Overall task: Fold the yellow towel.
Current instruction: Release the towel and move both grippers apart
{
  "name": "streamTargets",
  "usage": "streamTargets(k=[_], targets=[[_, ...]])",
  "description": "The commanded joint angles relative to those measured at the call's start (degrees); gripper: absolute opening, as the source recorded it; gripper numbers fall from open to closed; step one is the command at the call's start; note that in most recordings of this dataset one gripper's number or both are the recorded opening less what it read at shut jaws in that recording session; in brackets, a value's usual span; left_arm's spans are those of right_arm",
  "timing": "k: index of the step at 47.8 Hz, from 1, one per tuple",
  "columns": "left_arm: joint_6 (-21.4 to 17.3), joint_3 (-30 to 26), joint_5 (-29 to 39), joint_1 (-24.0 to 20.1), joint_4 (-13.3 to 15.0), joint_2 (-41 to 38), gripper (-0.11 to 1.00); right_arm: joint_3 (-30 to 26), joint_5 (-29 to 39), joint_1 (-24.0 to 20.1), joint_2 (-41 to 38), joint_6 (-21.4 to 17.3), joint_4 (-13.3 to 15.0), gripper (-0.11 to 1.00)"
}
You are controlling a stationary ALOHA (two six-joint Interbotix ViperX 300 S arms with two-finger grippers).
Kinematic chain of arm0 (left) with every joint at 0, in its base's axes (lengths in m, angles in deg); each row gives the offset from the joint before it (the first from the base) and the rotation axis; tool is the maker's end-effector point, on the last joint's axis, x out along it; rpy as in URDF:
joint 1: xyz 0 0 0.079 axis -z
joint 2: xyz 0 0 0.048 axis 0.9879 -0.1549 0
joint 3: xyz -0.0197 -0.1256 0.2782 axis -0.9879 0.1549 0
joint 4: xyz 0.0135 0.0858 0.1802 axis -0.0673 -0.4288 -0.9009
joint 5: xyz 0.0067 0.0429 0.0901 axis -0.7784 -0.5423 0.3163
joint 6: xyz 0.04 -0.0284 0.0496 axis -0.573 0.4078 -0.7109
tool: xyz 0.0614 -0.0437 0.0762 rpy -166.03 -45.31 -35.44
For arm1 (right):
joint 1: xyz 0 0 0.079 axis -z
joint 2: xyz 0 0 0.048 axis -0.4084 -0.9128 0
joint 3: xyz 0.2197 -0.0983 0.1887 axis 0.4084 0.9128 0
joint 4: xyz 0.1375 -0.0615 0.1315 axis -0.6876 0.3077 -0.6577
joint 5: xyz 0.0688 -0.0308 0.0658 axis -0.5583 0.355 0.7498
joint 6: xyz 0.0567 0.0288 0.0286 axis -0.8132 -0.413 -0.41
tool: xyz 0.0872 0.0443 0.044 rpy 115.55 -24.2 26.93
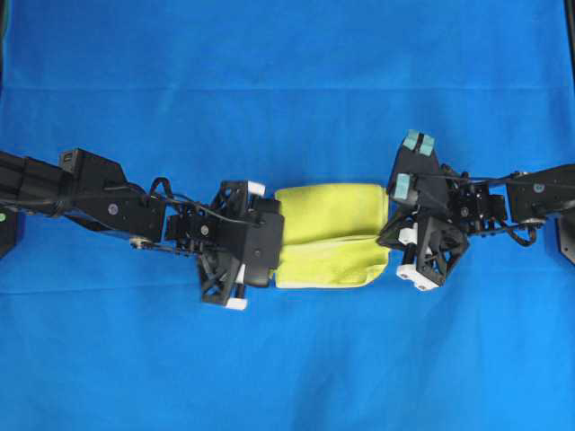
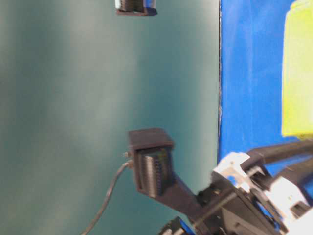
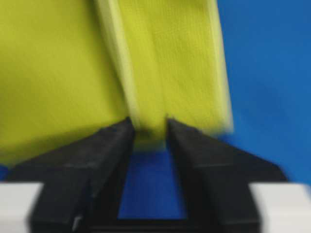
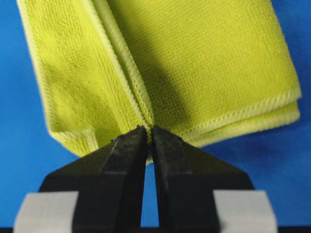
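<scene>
With the folded yellow towel [image 1: 331,235] lying mid-desk [image 1: 287,81], the slightly parted left hand [image 3: 148,127] and the nearly closed right hand [image 4: 149,132] are at the release step; next, withdraw clear.

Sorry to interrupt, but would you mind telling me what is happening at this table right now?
Two robot arms are folding a yellow towel on a blue cloth-covered table. The towel already lies folded over. The left gripper sits at one end with its jaws parted, and the right gripper is at the opposite end, jaws nearly together at the hem.
</scene>
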Motion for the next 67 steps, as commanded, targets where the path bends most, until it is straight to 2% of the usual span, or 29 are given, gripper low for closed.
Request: streamTargets(k=[1,4,7,10,16,22,29,36,50,67], targets=[[0.18,-0.79,-0.44,0.18,-0.09,0.79,0.38,-1.23,-0.26,-0.35,0.09,0.09,0.09,0.16],[0.09,-0.79,-0.44,0.18,-0.09,0.79,0.47,-1.49,-0.26,-0.53,0.09,0.18,0.18,0.35],[-0.09,-0.88,-0.44,0.18,-0.09,0.88,0.5,-1.76,0.0,-0.88,0.09,0.18,0.26,0.54],[-0.26,-0.88,-0.44,0.18,-0.09,1.23,0.49,-2.29,0.18,-1.14,0.09,0.18,0.18,0.64],[-0.44,-0.88,-0.44,0.18,-0.09,2.55,0.49,-4.13,0.26,-2.2,0.53,0.18,0.18,0.56],[-0.18,-0.26,0.18,0.18,-0.09,5.71,0.49,-6.77,1.93,-3.78,1.23,0.18,0.26,0.56],[0.09,1.14,1.23,0.18,-0.09,12.13,0.49,-10.37,7.03,-5.27,3.25,0.26,0.26,0.56],[0.09,4.31,1.49,0.26,-0.09,21.27,0.49,-12.48,10.28,-5.54,7.82,0.44,1.76,0.56],[-0.35,12.74,1.05,0.18,-0.09,38.76,0.49,-9.14,10.28,-4.48,23.82,0.44,12.48,0.56],[-1.05,24.79,0.7,-2.46,-0.09,59.94,0.49,-0.26,9.76,-2.64,44.38,0.44,20.74,0.56]])
